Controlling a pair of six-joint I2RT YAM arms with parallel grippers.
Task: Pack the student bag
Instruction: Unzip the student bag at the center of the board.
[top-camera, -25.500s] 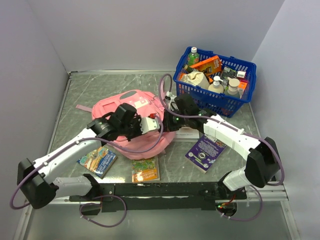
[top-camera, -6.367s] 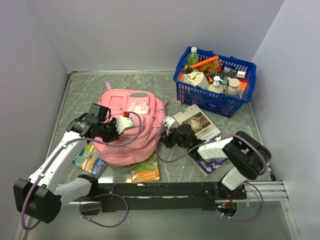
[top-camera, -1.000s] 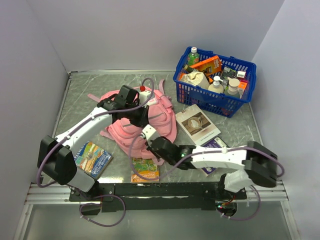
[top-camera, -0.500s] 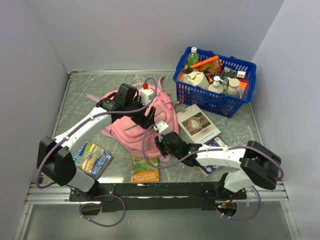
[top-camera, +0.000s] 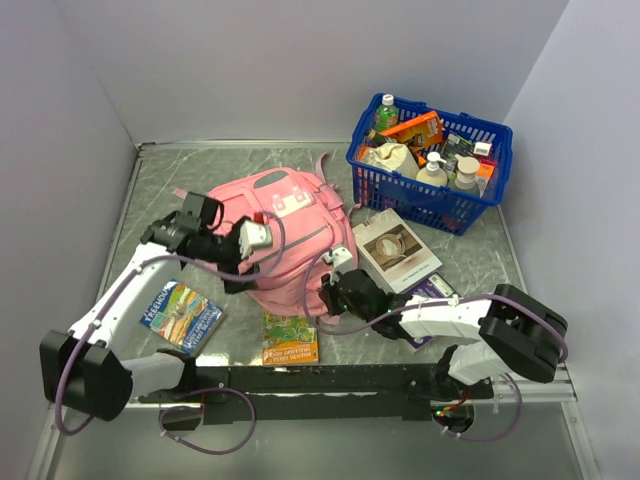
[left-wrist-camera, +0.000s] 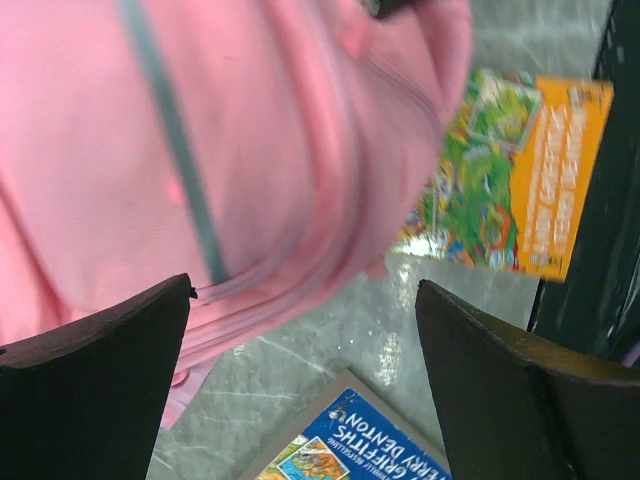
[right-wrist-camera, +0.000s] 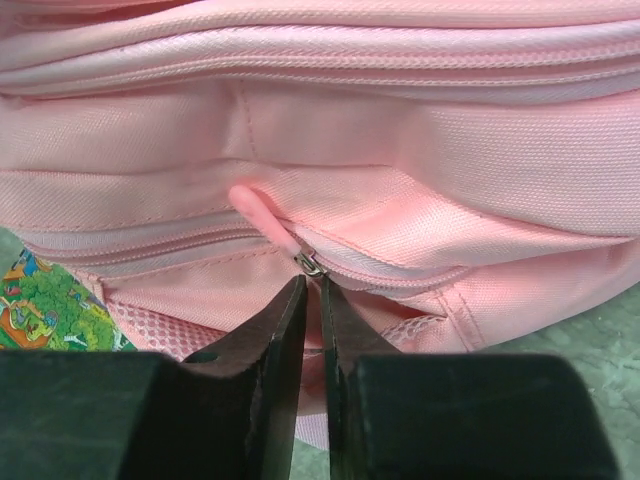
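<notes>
The student bag (top-camera: 285, 235) lies at the table's middle, front side up, its white patches showing. My left gripper (top-camera: 243, 255) hovers at the bag's left edge, open wide and empty. In the left wrist view, the left gripper (left-wrist-camera: 304, 290) has the pink bag (left-wrist-camera: 200, 130) above it and the table below. My right gripper (top-camera: 335, 285) is at the bag's near right edge. In the right wrist view its fingertips (right-wrist-camera: 312, 285) stand almost together, just under a metal zip slider (right-wrist-camera: 310, 263) with a pink pull. Only a thin slit shows between them, and I see nothing in it.
A blue basket (top-camera: 420, 200) full of bottles and boxes stands at the back right. A white-covered book (top-camera: 395, 248) and a purple one (top-camera: 430, 295) lie right of the bag. A blue book (top-camera: 180, 315) and an orange-green book (top-camera: 292, 338) lie near the front edge.
The bag has shifted and turned. My left gripper opened, let go of it and drew back left. My right gripper shifted toward the near side and opened slightly.
</notes>
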